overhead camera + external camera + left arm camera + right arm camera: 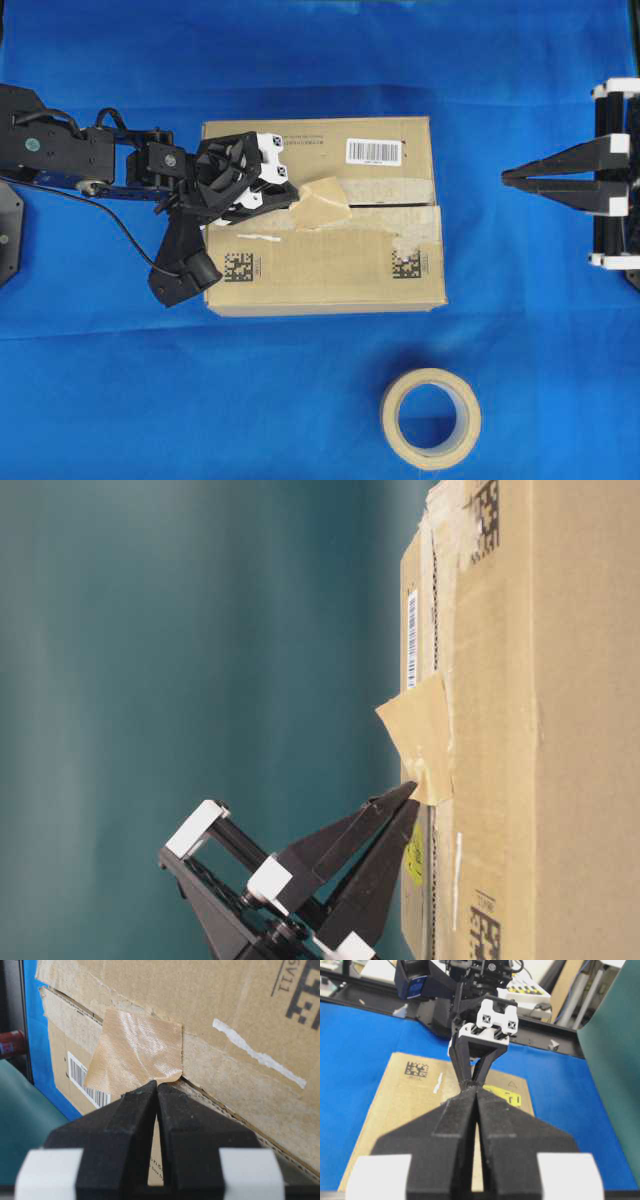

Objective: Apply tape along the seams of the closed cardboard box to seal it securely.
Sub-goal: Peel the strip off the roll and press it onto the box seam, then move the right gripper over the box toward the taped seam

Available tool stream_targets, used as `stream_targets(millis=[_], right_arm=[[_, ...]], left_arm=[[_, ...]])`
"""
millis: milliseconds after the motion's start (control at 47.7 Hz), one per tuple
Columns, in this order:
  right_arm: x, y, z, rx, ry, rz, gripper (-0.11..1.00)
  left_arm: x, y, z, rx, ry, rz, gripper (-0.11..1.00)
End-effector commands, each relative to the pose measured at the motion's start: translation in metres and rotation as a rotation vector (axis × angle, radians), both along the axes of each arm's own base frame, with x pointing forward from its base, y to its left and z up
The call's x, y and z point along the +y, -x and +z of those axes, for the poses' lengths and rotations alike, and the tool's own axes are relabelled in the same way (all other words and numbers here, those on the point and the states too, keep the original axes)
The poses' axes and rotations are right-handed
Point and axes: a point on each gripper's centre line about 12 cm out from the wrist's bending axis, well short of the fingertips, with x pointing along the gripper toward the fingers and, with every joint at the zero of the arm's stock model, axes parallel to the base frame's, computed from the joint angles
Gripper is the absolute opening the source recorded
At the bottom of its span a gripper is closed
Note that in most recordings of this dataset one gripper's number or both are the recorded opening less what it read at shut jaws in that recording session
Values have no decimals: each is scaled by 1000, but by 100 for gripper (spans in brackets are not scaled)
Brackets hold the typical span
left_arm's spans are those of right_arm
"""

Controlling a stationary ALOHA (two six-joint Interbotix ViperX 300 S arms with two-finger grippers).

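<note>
- Black plastic fingertips of the left gripper (157,1091) sit pressed together in the left wrist view, pinching the lower edge of the small, wrinkled, glossy tan square of packing tape (136,1050).
- That tape hangs over the middle of the seam (220,1105), the thin dark line between the two top flaps with pale torn-paper strips along it; the table-level view shows one part lying against the box top and the rest standing off it, so it is only partly stuck.
- The large brown rectangular cardboard box (330,265), closed, rests on the blue cloth-covered table (300,400) near the centre of the overhead view, its white barcode label (373,151) on the flap beyond the seam.
- The step in hand looks like laying the piece down across the seam. Judging from this, the next move calls for lowering the held edge flat onto the cardboard, letting go, then pressing along the tape so it bonds on both flaps.
- The risk is that the wrinkled film folds onto itself or clings to the fingers on release.
- Towards the overhead view's bottom edge, the wide tan ring-shaped roll of packing tape (431,418) lies flat, well apart from the box.
- Farthest off, the right gripper (508,177) hovers beyond the box's end, fingers closed together on nothing.
</note>
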Motion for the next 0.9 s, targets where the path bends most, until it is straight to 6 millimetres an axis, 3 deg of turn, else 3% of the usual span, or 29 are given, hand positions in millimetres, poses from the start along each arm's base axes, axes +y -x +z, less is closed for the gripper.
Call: stream_targets(millis=[0, 314, 566, 629, 817, 838, 880], right_arm=[[0, -6, 8, -24, -1, 2, 0], [0, -25, 11, -41, -8, 5, 0], [0, -59, 18, -66, -13, 11, 1], [0, -69, 18, -66, -17, 12, 11], [-1, -102, 11, -43, -18, 14, 69], [0, -105, 10, -38, -19, 16, 72], [-2, -111, 9, -33, -19, 12, 68]], left_arm=[[1, -2, 10, -28, 2, 6, 0], [3, -4, 10, -30, -4, 6, 0], [3, -5, 11, -32, -10, 2, 0], [3, -5, 11, -32, -8, 3, 0], [3, -6, 12, -35, -10, 2, 0], [3, -6, 12, -35, -10, 1, 0], [3, -6, 11, -33, -8, 3, 0]])
